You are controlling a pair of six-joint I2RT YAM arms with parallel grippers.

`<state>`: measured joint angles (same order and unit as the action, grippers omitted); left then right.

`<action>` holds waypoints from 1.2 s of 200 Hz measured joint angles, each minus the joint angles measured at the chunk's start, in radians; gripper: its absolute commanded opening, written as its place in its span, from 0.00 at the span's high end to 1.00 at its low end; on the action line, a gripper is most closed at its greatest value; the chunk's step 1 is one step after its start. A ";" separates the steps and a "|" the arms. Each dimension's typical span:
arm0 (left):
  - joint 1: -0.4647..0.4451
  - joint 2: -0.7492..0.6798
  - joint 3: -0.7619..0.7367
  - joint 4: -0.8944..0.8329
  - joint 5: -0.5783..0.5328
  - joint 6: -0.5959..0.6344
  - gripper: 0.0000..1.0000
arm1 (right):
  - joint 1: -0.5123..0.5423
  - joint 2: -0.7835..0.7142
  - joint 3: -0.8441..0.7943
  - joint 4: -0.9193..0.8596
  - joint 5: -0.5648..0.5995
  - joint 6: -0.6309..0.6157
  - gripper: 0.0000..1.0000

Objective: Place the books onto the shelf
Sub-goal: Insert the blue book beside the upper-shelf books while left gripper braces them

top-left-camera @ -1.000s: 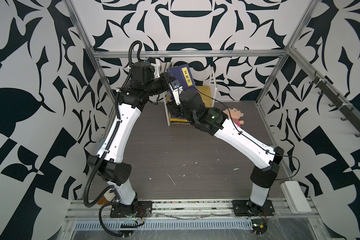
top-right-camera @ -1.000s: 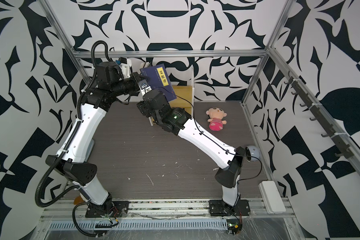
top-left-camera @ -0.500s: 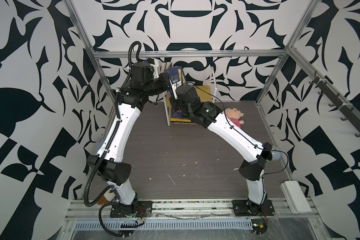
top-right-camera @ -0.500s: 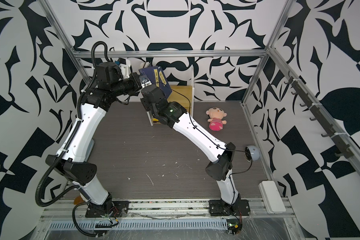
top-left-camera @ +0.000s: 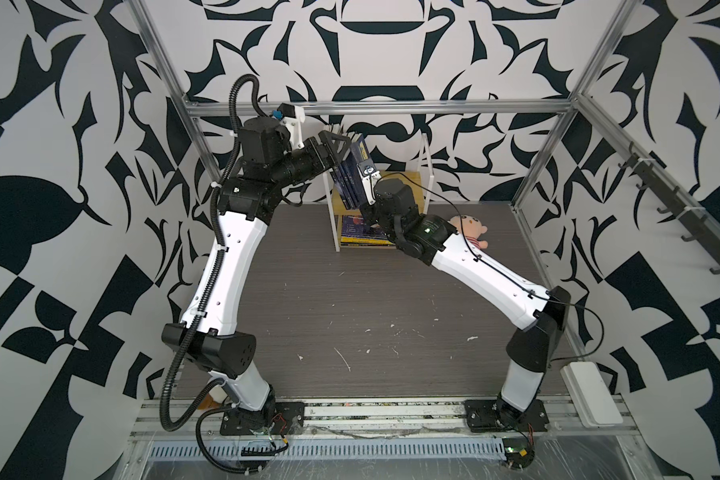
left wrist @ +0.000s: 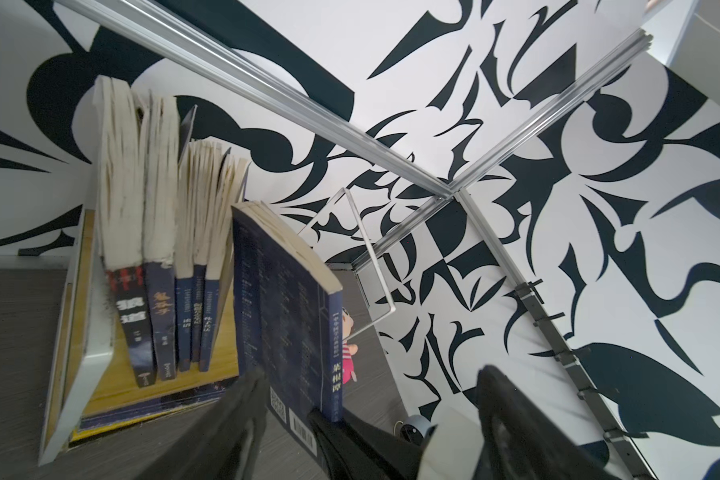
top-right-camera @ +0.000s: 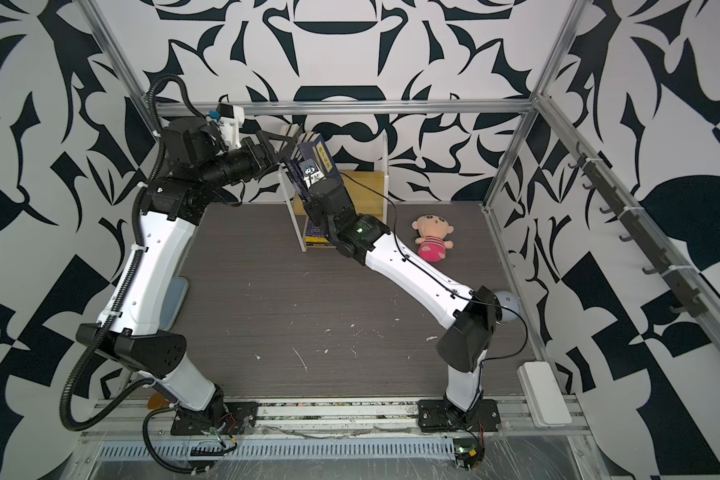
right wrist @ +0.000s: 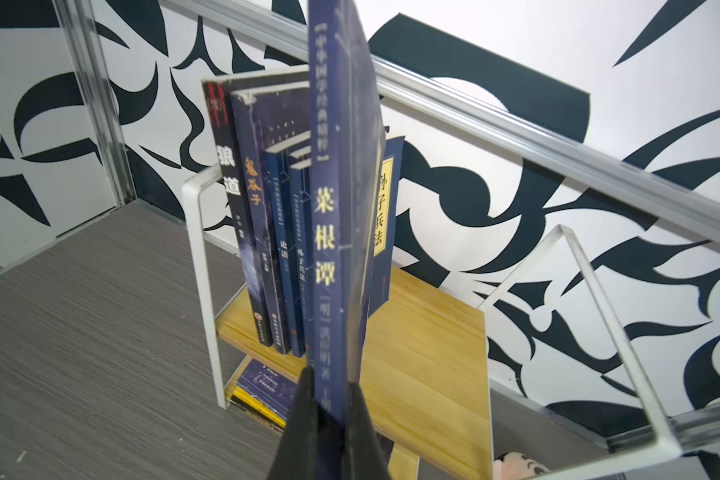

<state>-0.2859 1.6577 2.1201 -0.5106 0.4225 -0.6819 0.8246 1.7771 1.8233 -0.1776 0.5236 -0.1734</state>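
The right gripper (right wrist: 329, 386) pinches the navy book (right wrist: 333, 208) upright by its spine, just beside the row (right wrist: 267, 232) standing on the shelf's (right wrist: 429, 353) upper board, apparently to slot it in; the left gripper (left wrist: 366, 378) gapes empty.

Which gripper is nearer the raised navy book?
Right. The right gripper is shut on the book, at its spine's lower end. The left gripper has open jaws short of the book, with nothing between them.

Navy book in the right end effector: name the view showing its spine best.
Right wrist: the navy book shows its spine title legibly. Left wrist shows mostly its back cover; both top views show it small.
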 measured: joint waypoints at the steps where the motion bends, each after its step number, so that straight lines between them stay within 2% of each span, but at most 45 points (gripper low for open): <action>1: 0.000 0.000 0.000 0.000 0.001 -0.003 0.08 | 0.000 -0.005 -0.010 0.012 0.000 -0.005 1.00; 44: 0.011 -0.005 -0.045 0.062 0.088 -0.035 0.04 | 0.003 -0.073 -0.261 0.395 -0.008 -0.245 1.00; 76: 0.006 0.023 -0.062 0.086 0.121 -0.066 0.14 | 0.004 -0.060 -0.335 0.568 0.006 -0.381 1.00; 84: 0.004 0.033 -0.063 0.089 0.123 -0.070 0.25 | 0.004 -0.056 -0.342 0.602 0.010 -0.404 1.00; 102: 0.000 0.052 -0.063 0.096 0.119 -0.087 0.32 | 0.005 -0.050 -0.351 0.661 0.021 -0.443 1.00; 135: -0.012 0.080 -0.061 0.105 0.099 -0.100 0.64 | 0.006 -0.050 -0.381 0.753 0.037 -0.499 1.00; 157: -0.023 0.092 -0.056 0.109 0.086 -0.095 0.75 | 0.006 -0.050 -0.405 0.770 0.041 -0.523 1.00; 166: -0.028 0.103 -0.042 0.106 0.076 -0.091 0.85 | 0.006 -0.048 -0.407 0.775 0.045 -0.531 1.00; 176: -0.035 0.114 -0.025 0.103 0.066 -0.071 1.00 | 0.005 -0.046 -0.407 0.780 0.050 -0.541 1.00; 190: -0.046 0.127 -0.001 0.093 0.050 -0.042 1.00 | 0.000 -0.045 -0.407 0.779 0.057 -0.545 1.00; 202: -0.059 0.140 0.026 0.070 0.028 -0.004 1.00 | -0.005 -0.045 -0.402 0.756 0.056 -0.529 0.74; 212: -0.071 0.154 0.054 0.055 0.003 0.039 1.00 | -0.008 -0.047 -0.393 0.716 0.043 -0.494 0.61; 223: -0.086 0.174 0.086 0.042 -0.023 0.090 1.00 | -0.012 -0.054 -0.386 0.647 0.024 -0.452 0.55; 240: -0.103 0.203 0.126 0.028 -0.069 0.156 1.00 | -0.020 -0.086 -0.386 0.518 -0.019 -0.351 0.54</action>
<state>-0.3889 1.8606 2.2456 -0.4828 0.3531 -0.5262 0.8043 1.6909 1.4376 0.3408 0.5045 -0.5243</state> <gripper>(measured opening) 0.100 0.458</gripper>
